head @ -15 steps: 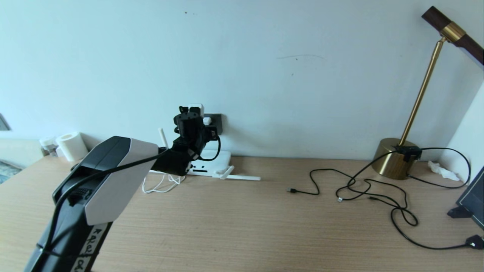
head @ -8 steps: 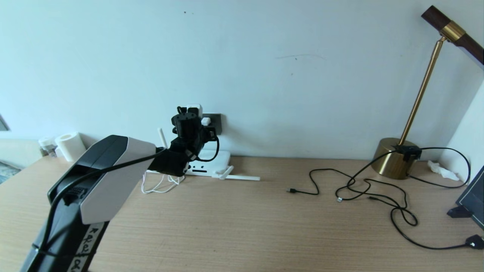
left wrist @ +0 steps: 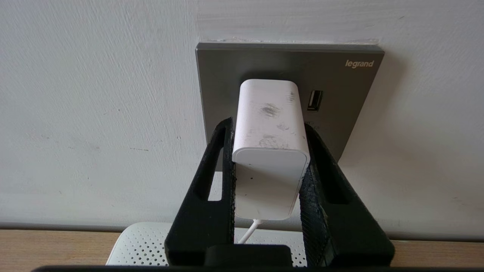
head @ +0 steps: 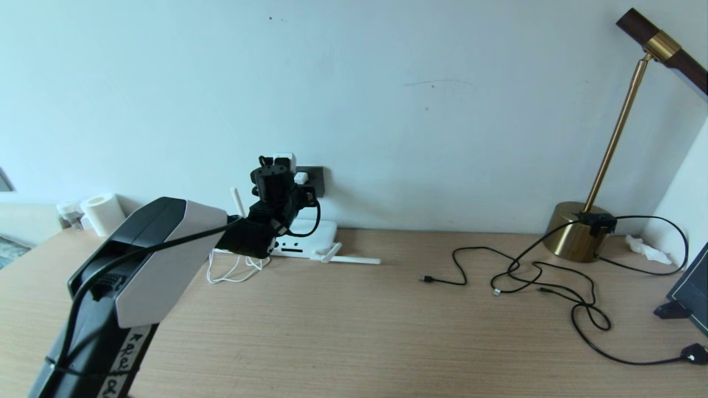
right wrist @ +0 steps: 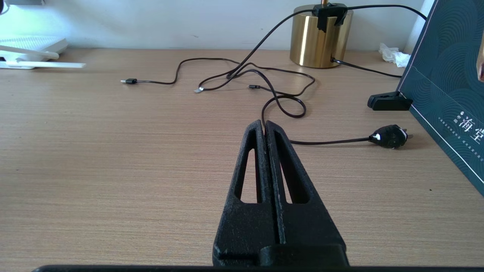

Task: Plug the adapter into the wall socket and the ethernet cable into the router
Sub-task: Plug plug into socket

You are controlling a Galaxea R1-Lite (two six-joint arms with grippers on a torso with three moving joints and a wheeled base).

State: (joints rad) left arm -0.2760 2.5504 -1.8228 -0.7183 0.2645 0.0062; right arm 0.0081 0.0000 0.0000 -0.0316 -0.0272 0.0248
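Note:
My left gripper (left wrist: 268, 126) is shut on the white adapter (left wrist: 266, 109), one finger on each side of it. The adapter's far end sits against the dark grey wall socket (left wrist: 340, 94), with its pins hidden. In the head view the adapter (head: 285, 160) is at the socket (head: 318, 176), above the white router (head: 315, 232). The adapter's thin white cord (head: 232, 273) loops on the desk. The ethernet cable lies among black cables at mid-right, its pale plug (head: 496, 292) facing the router. My right gripper (right wrist: 263, 122) is shut and empty, low over the desk.
A brass lamp (head: 575, 237) stands at the back right with cables running from its base. A black mains plug (right wrist: 389, 136) and a dark green box (right wrist: 450, 98) sit at the right edge. Paper rolls (head: 105, 213) stand at the far left.
My left arm has edged slightly to the left with the adapter still held. Nothing else has moved.

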